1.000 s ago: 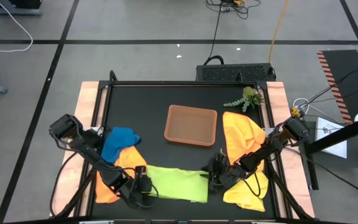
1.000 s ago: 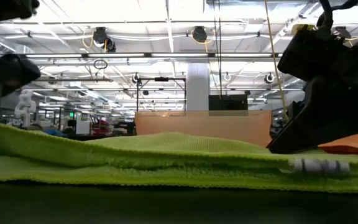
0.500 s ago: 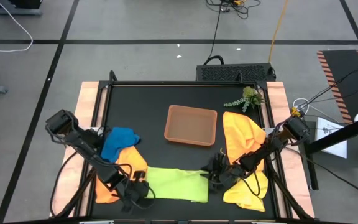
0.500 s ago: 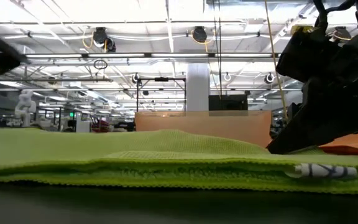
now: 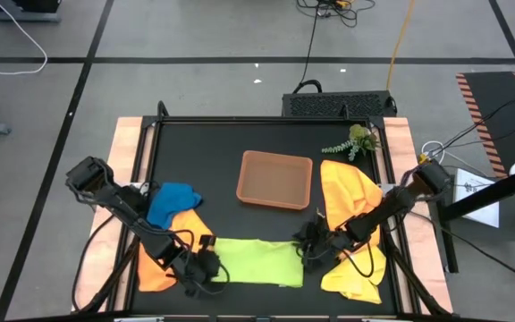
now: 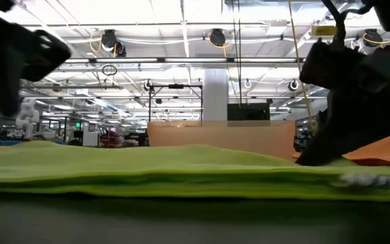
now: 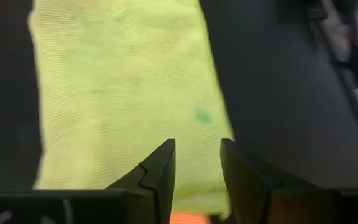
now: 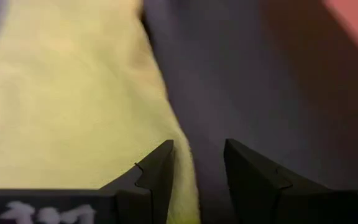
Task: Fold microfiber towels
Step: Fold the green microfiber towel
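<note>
Looks like we're mid-fold on the lime green towel (image 5: pixel 256 261), lying flat on the tabletop (image 5: pixel 213 161) between both sets of fingers, left gripper (image 5: pixel 206 266) and right gripper (image 5: pixel 311 253) parted over its ends, gripping nothing, so next they'd need to pinch corners.

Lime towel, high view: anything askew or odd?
Mostly fine. The lime green towel lies flat as a folded strip between the left claw and the right claw, both open. One oddity: a small dark spot on its surface in the left wrist view, a stain or lint. The other towels lie crumpled at both sides.
</note>
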Controlling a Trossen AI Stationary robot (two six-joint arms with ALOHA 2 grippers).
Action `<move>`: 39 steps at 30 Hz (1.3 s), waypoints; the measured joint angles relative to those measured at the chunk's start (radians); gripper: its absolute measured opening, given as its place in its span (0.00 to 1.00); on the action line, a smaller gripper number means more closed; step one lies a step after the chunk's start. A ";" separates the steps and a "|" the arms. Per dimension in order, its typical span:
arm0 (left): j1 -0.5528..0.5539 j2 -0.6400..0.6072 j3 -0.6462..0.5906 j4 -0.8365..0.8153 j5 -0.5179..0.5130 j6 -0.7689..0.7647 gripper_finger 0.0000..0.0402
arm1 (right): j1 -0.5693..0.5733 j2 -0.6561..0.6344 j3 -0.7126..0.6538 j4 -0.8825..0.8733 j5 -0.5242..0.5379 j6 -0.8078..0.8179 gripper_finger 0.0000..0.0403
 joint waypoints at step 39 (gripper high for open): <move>0.403 0.052 0.005 0.521 0.288 0.452 0.59 | -0.003 -0.161 -0.279 0.313 -0.132 0.288 0.38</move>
